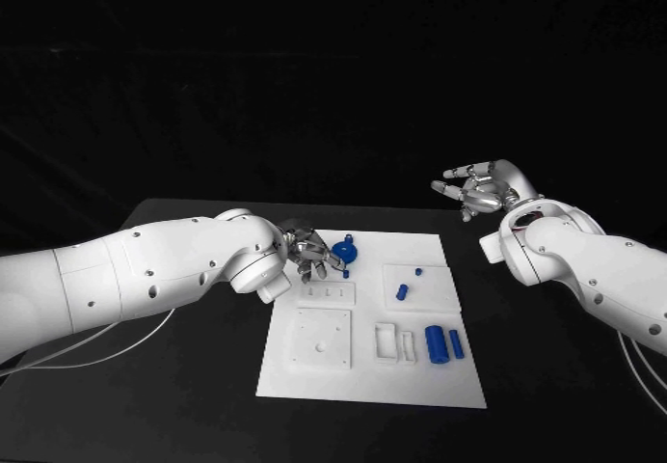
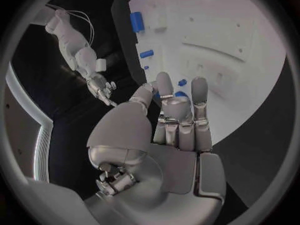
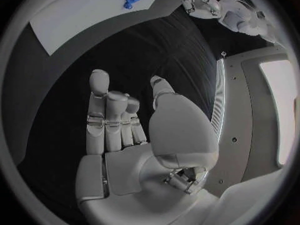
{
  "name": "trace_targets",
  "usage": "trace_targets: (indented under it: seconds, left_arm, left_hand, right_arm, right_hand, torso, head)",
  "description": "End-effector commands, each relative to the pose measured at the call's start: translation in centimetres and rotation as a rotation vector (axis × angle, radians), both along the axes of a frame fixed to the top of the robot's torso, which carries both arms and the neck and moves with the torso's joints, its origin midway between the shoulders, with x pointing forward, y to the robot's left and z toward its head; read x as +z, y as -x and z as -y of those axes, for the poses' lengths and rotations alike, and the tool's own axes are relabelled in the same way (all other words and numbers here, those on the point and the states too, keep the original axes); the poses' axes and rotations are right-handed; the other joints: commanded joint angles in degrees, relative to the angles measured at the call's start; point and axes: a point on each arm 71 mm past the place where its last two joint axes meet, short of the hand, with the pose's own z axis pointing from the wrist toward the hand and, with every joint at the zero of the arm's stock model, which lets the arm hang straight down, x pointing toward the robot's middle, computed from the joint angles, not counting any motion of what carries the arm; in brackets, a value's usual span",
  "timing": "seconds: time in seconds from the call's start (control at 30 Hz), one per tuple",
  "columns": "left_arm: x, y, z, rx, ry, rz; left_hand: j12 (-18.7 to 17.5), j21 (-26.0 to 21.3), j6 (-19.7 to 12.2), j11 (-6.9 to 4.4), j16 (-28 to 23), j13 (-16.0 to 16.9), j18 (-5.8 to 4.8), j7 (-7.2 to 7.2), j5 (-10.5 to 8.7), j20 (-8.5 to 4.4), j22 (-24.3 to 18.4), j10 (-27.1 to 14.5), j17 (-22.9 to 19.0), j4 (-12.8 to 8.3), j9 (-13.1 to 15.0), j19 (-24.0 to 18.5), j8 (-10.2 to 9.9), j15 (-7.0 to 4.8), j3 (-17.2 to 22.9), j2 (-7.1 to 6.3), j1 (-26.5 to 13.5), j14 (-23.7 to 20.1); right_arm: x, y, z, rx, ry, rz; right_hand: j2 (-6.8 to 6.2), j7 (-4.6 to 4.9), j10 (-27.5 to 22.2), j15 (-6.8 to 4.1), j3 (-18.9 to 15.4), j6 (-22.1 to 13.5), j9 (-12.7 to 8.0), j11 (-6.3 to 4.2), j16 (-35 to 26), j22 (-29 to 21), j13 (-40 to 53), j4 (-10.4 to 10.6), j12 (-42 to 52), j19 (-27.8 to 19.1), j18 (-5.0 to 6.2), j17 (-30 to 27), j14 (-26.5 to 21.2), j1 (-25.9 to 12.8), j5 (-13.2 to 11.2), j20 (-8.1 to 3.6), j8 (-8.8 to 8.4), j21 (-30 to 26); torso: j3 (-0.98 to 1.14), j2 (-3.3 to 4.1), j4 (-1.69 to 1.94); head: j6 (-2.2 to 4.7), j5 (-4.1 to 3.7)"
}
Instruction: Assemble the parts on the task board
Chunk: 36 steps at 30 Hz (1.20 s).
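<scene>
Left hand hovers over the far left part of the white task board, its fingers close together and gently curled, reaching toward a blue wheel-shaped part that sits at about 3 o'clock from the fingertips. Whether the fingertips touch that wheel or only hang just beside it cannot be told; nothing is clearly pinched. In the left wrist view, small blue pieces peek out just past the fingertips.

Right hand is raised off the board at about 1 o'clock from the board's far right corner, over the black table, fingers curled and loosely apart, holding nothing.

On the board, a small blue peg and a tiny blue piece lie near the middle, at 4 o'clock from the wheel. Two blue cylinders lie side by side toward the near right, beside a white slotted block. A white square plate sits at the near left.
</scene>
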Motion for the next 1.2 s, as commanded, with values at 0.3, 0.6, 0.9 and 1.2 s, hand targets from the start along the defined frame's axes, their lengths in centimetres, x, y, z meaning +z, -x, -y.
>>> trace_targets:
  seconds: [0.3,0.6,0.9,1.2]
  left_arm:
    - [-0.3,-0.2,1.0,-0.033,-0.126,0.089]
    - [-1.0,-0.1,1.6,-0.067,-0.168,0.048]
    - [-1.5,-0.1,1.4,-0.087,-0.204,0.002]
    - [-1.8,0.1,1.4,-0.112,-0.226,-0.031]
  left_hand:
    - [4.7,-2.5,11.8,-0.67,3.7,-3.5,0.66,-6.0,2.39,0.35,4.3,2.7,7.1,-0.4,34.8,1.9,0.9,-0.02,1.7,0.12,-1.4,0.7]
    - [5.0,-4.6,12.3,-0.55,3.6,-4.3,0.96,-6.0,-5.97,0.97,7.1,2.7,7.1,0.8,35.6,2.1,0.2,0.23,10.7,-1.04,-3.7,0.8]
    - [5.7,-7.4,12.9,-0.56,4.2,-4.2,0.78,-6.2,-7.65,1.07,10.8,2.7,8.0,2.8,36.5,3.0,0.3,0.27,11.0,0.17,-4.8,0.9]
    - [6.0,-9.0,13.5,-0.58,4.6,-4.2,0.8,-6.36,-9.79,1.22,12.8,2.7,8.6,4.0,36.8,3.7,0.2,0.29,10.8,1.93,-6.3,0.9]
  right_arm:
    - [0.3,-0.5,0.2,0.013,-0.005,0.007]
    - [0.3,-0.7,0.2,0.017,-0.003,-0.003]
    - [0.2,-0.7,0.2,0.021,-0.001,-0.014]
    - [0.1,-0.8,0.1,0.023,0.0,-0.021]
  right_hand:
    - [0.74,-0.03,-0.5,0.0,-0.4,0.4,0.0,0.07,-0.4,-0.1,-0.1,0.2,-0.4,2.2,0.42,-0.2,-0.3,-0.1,0.6,0.17,-0.23,-0.3]
    - [0.91,-0.04,-0.6,-0.01,-0.5,0.7,0.0,0.05,-0.4,-0.2,-0.3,-0.1,-0.4,2.1,0.41,-0.3,-0.4,0.0,2.0,0.16,-0.22,-0.6]
    - [1.04,-0.06,-0.7,-0.03,-0.6,1.0,0.0,0.02,-0.4,-0.3,-0.4,-0.2,-0.4,2.1,0.4,-0.3,-0.4,0.1,3.2,0.14,-0.21,-0.8]
    - [1.13,-0.07,-0.7,-0.04,-0.6,1.3,0.0,0.01,-0.3,-0.3,-0.5,-0.4,-0.4,2.1,0.36,-0.3,-0.5,0.1,4.3,0.12,-0.2,-0.7]
  torso:
    - [-0.04,0.05,0.16]
    - [0.0,0.15,-0.14]
    - [0.06,0.11,-0.04]
    - [0.02,0.0,-0.01]
  head:
    - [-0.92,0.13]
    - [-1.27,0.22]
    - [-1.69,0.16]
    - [-2.17,0.29]
